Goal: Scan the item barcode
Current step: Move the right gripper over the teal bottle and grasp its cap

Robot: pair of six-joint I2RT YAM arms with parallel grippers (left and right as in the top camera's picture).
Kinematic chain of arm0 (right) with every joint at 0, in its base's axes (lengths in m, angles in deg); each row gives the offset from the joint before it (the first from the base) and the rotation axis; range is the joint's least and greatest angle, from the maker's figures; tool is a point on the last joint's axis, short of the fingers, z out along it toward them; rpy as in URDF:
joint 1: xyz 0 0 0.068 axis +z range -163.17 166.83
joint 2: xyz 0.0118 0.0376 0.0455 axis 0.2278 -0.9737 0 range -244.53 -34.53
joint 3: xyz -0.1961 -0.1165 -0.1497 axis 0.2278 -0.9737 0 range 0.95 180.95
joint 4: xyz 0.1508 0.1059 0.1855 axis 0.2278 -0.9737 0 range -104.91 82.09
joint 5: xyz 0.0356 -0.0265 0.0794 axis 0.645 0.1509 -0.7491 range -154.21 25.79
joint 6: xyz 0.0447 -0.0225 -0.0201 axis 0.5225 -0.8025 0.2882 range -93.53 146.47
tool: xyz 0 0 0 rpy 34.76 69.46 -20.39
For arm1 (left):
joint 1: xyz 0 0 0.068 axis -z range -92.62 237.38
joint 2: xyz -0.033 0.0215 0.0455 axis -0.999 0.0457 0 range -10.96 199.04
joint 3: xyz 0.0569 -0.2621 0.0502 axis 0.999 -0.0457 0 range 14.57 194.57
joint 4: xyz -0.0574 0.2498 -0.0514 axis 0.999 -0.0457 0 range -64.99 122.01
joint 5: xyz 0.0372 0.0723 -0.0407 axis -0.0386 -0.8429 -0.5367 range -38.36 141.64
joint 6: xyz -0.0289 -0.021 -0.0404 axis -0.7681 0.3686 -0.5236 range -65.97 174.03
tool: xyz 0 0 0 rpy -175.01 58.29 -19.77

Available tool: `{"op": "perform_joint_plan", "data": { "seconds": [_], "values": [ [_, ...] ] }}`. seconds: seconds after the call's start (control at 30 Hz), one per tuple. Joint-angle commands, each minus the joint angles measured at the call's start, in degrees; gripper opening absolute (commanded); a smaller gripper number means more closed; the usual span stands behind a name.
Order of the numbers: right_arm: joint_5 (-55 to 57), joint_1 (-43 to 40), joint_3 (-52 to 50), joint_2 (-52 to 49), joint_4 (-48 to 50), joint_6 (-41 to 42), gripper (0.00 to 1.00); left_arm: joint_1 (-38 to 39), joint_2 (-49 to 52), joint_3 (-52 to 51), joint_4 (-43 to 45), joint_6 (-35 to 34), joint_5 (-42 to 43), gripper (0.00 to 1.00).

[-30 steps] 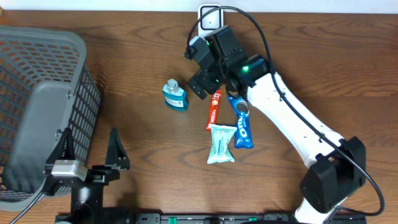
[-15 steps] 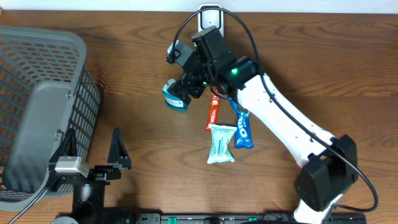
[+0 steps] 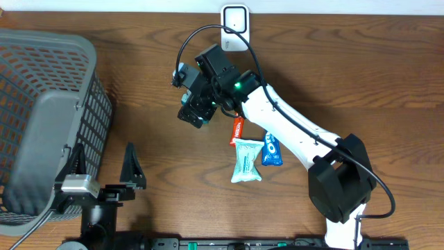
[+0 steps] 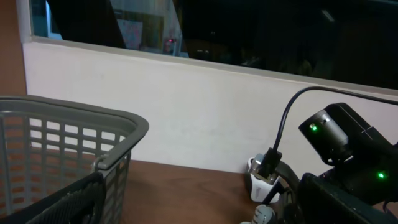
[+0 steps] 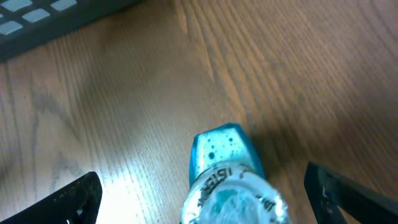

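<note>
Over bottle (image 5: 227,180), my right gripper (image 3: 193,105) hovers, jaws spread wide, clear of it. Beside basket (image 3: 48,43), left gripper (image 3: 102,171) raised, jaws spread. Snack packs (image 3: 247,160) near right arm.

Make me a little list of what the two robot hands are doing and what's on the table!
right gripper: open, fingers either side of the blue bottle, not touching it
left gripper: open, empty, next to the grey basket
packets: red packet, white packet, Oreo packet, lying together near the bottle
</note>
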Motion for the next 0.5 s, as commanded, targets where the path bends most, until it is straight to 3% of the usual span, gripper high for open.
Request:
{"op": "perform_joint_plan", "data": {
  "seconds": [0.0,0.47],
  "values": [
    [-0.63,0.11,0.92,-0.81,0.66,-1.11,0.99,-0.35,-0.09,-0.26,-0.33,-0.22,0.52,0.98],
    [-0.13,0.15,0.92,-4.15,3.78,-1.53,0.97,-0.35,-0.09,-0.26,-1.01,-0.02,0.52,0.98]
  ]
}}
